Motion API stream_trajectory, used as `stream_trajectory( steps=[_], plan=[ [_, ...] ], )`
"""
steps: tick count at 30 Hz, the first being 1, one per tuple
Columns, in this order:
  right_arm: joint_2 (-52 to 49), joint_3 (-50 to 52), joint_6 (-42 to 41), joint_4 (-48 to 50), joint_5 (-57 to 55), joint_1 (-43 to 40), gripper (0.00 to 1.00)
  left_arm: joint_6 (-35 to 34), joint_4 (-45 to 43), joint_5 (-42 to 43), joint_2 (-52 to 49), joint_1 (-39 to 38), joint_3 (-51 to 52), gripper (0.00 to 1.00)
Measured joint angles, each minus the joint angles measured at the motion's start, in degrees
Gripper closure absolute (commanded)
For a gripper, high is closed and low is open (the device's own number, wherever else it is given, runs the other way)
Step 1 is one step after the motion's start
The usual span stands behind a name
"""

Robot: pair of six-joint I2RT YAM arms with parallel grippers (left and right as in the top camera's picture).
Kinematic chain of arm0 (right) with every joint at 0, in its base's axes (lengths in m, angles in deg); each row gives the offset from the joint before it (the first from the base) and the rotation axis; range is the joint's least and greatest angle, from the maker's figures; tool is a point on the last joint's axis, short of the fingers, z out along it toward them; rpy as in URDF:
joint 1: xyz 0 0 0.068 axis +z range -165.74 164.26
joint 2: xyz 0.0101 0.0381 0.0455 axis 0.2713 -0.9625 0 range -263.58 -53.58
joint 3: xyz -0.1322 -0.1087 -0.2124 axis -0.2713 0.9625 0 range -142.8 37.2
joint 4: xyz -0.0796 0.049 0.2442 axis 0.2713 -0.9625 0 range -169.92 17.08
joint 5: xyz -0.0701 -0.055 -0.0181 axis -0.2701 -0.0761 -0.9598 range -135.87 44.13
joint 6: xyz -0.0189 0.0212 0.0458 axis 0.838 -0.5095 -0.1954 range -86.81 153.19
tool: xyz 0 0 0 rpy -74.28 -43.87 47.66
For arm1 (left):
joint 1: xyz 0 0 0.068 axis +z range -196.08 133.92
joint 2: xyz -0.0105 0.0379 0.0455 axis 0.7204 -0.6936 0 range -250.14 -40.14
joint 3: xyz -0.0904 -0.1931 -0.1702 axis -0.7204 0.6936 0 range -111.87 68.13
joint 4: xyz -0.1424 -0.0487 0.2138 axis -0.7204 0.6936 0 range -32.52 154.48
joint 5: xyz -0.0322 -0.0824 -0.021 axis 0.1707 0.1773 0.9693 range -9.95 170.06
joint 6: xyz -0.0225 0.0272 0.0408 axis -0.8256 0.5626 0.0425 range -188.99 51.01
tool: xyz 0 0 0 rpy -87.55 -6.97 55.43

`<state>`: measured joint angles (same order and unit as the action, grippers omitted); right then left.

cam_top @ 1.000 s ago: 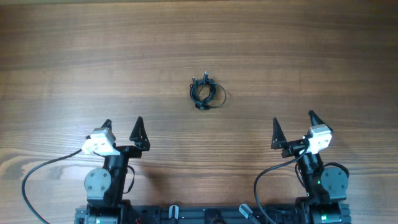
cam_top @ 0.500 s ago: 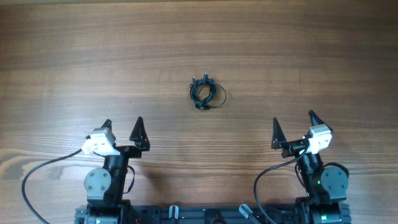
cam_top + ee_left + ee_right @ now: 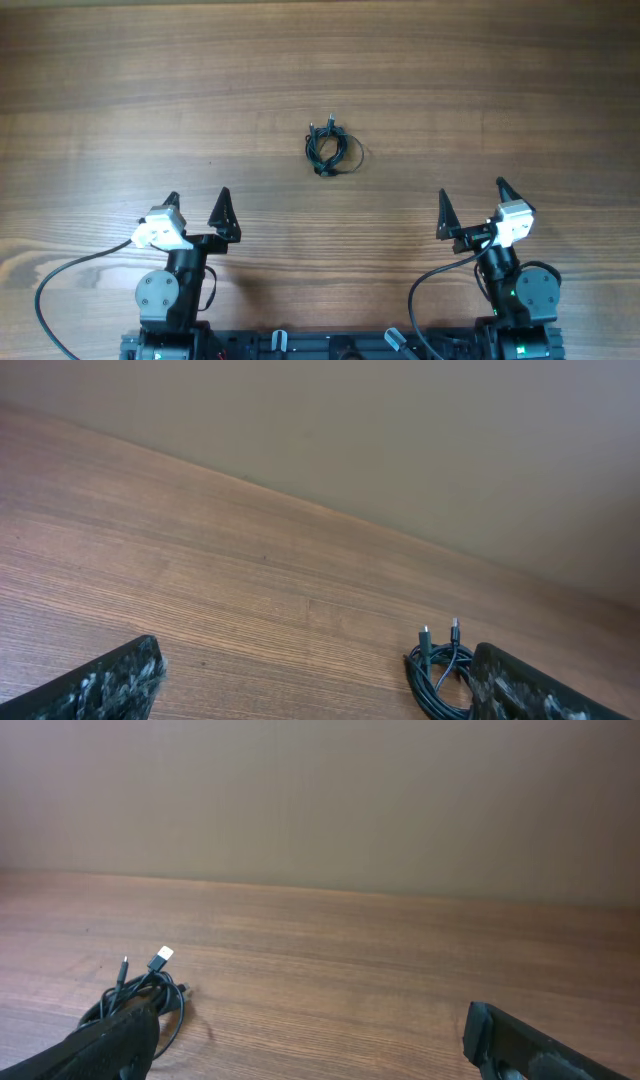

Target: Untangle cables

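Robot manipulation bench, lab-type setting. Evidence: left arm (image 3: pixel 165 290) and right arm (image 3: pixel 515 285) fixed to black mounting rail (image 3: pixel 300 345) at near edge of wood-grain surface (image 3: pixel 320 60). White camera module (image 3: pixel 160 230) cabled to each wrist. Small bundle of cables (image 3: pixel 325 152) laid mid-surface. Plain beige wall (image 3: pixel 320 800) directly behind surface. Lab, office or workshop room: cannot tell.

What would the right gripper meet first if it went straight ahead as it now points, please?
Probably nothing: ahead of the right gripper lies only table. The cables sit off to its left.
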<state>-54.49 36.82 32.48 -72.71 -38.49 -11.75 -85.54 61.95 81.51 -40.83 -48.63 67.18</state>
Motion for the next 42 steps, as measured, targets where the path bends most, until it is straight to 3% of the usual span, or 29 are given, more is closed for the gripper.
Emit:
stream_trajectory(
  steps=[8,13,21,26,32,37,42],
  plan=[
    [0.0,0.0,0.0,0.0,0.0,0.0,0.0,-0.04,-3.41,-1.55,0.0,0.0,0.2,0.0],
    [0.0,0.0,0.0,0.0,0.0,0.0,0.0,-2.21,-10.69,4.17,-0.04,0.0,0.28,0.0],
    [0.0,0.0,0.0,0.02,0.0,0.0,0.0,-2.91,-9.84,8.2,-5.62,0.0,-10.05,0.0],
    [-0.26,0.0,-0.02,0.0,0.0,0.0,0.0,-4.44,-8.02,12.31,-19.39,0.0,-20.87,0.0],
    [-0.33,0.0,0.0,-0.07,0.0,0.0,0.0,-6.14,3.43,18.47,-39.63,-0.5,-36.76,0.0],
    [-0.33,0.0,0.0,-0.11,0.02,0.0,0.0,-6.67,16.0,20.72,-55.74,-6.43,-51.39,0.0],
    [-0.33,0.0,0.0,-0.13,0.0,0.0,0.0,-6.69,14.6,21.59,-67.06,-15.58,-55.74,0.0]
  ],
)
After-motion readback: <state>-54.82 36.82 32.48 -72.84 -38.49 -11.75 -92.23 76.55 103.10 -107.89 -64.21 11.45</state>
